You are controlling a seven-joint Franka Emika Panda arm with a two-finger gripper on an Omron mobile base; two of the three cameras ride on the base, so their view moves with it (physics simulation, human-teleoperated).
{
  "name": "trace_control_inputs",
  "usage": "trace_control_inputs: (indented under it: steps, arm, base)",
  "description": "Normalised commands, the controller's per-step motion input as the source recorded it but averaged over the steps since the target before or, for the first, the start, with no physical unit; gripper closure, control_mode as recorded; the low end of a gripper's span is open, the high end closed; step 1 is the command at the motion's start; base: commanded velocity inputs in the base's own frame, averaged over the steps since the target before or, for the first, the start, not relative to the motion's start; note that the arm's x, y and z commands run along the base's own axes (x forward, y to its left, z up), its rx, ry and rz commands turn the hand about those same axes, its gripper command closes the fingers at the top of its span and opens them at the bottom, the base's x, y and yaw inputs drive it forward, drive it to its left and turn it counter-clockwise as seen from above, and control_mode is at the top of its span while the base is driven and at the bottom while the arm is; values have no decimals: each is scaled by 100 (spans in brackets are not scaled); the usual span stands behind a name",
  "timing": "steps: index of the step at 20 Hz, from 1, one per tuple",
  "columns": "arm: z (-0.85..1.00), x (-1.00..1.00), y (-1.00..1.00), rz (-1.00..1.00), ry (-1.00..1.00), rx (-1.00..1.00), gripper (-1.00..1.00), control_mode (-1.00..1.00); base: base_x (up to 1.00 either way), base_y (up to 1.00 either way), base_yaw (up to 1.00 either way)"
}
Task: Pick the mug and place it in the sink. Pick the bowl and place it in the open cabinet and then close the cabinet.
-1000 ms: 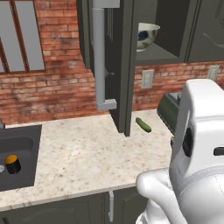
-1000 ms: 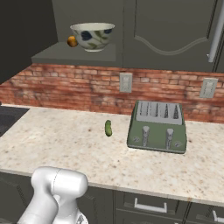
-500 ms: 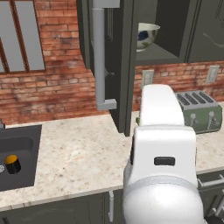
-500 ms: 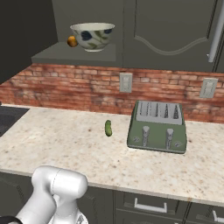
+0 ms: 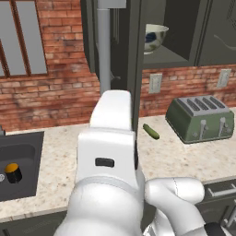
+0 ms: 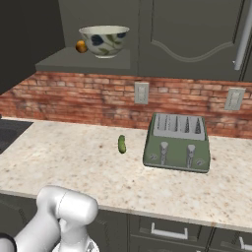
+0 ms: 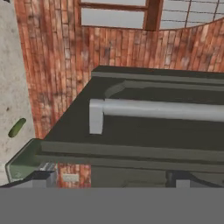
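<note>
Mug (image 5: pixel 13 173) sits in the sink (image 5: pixel 27 184); bowl (image 6: pixel 104 40) on the open cabinet's shelf. My gripper (image 7: pixel 109 178) faces the cabinet door (image 7: pixel 144 131); grip state undeterminable. Door rigid, hinged: push beside its bar handle (image 7: pixel 157 109).

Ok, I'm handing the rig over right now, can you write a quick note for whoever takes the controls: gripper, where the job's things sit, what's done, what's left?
Gripper: the hand view looks along it at the long silver bar handle of the dark grey-green upper cabinet door, close up; open or shut can't be told.
Small black mug with orange-yellow inside: already in the black recessed sink. Done.
Wide pale bowl with dark floral pattern: on the open cabinet's shelf, beside a small orange object. Done.
Left: the door stands open, edge-on in the left base view; swing it closed.
Green toaster and small green pickle on the speckled counter: not part of the job.
</note>
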Motion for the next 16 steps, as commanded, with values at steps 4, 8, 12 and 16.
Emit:
trace_control_inputs:
  steps: [4, 8, 12, 16]
  arm:
    - [-7, 42, 16, -9, 0, 0, -100, -100]
    - [-16, 45, 14, -8, 0, 0, -100, -100]
    - [-27, 46, 13, -7, 0, 0, -100, -100]
    - [-21, 43, 11, -7, 0, 0, -100, -100]
  base:
    - [0, 0, 0]
    - [0, 0, 0]
    - [0, 0, 0]
    - [0, 0, 0]
